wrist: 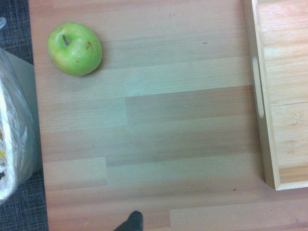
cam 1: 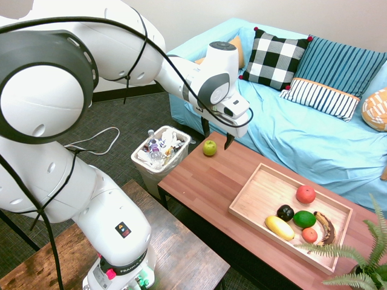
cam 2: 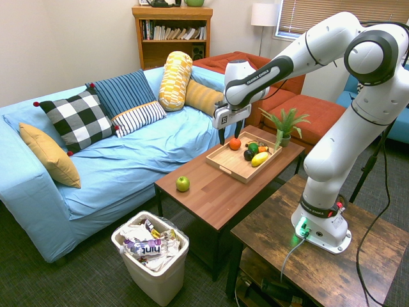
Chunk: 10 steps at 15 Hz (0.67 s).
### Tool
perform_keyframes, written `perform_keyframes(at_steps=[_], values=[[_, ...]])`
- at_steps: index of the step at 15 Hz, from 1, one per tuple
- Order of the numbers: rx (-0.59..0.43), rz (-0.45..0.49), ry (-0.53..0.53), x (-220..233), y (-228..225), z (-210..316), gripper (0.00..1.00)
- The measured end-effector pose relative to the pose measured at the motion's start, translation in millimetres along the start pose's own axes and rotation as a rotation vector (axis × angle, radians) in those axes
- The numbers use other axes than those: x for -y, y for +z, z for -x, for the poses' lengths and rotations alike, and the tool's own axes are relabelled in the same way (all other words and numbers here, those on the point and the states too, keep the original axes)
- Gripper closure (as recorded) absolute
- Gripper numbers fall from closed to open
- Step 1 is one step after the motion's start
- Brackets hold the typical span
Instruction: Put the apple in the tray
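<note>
Below and off to one side of the gripper (cam 1: 217, 137), toward the table's end nearest the waste bin (cam 2: 152, 257), the apple (cam 1: 209, 147) sits alone on the coffee table (cam 1: 205, 181), well clear of the tray (cam 1: 254, 188). Both dark fingers hang spread apart with nothing between them, raised above the tabletop and not touching anything, so I judge the arm is poised for a descent onto the fruit rather than carrying it. Hovering high like this keeps the fingertips clear of the low raised wall of the tray, which lies on the gripper's other side; the wrist view shows apple and tray edge at opposite sides of the same patch of wood. Smooth, waxy yellow-green skin and a nearly round body with a small stem dimple mean the apple could roll if nudged off-centre, so a squeeze across its widest part looks safest. Underfoot, the table is flat reddish-brown plank-pattern laminate, hard and slick. Pale light wood makes up the shallow rectangular tray, with a slot handle cut in its short wall, and it already holds several fruits (cam 1: 299, 219) gathered toward its far end from the gripper, leaving bare floor at the nearer end for a drop. Soft blue sofa cover (cam 1: 302, 133) and cushions lie beyond.
</note>
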State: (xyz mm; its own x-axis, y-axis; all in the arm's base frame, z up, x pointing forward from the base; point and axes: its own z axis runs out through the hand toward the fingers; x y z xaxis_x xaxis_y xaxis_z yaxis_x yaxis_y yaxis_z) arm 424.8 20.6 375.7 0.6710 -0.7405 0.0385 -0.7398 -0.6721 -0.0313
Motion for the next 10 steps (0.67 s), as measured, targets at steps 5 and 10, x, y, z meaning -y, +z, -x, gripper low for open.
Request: perform_keyframes(at_steps=[5, 10], values=[[-0.018, -0.024, -0.015, 34.0, 18.8, 7.6, 0.00], [-0.014, -0.044, -0.019, 109.1, 70.9, 10.3, 0.00]])
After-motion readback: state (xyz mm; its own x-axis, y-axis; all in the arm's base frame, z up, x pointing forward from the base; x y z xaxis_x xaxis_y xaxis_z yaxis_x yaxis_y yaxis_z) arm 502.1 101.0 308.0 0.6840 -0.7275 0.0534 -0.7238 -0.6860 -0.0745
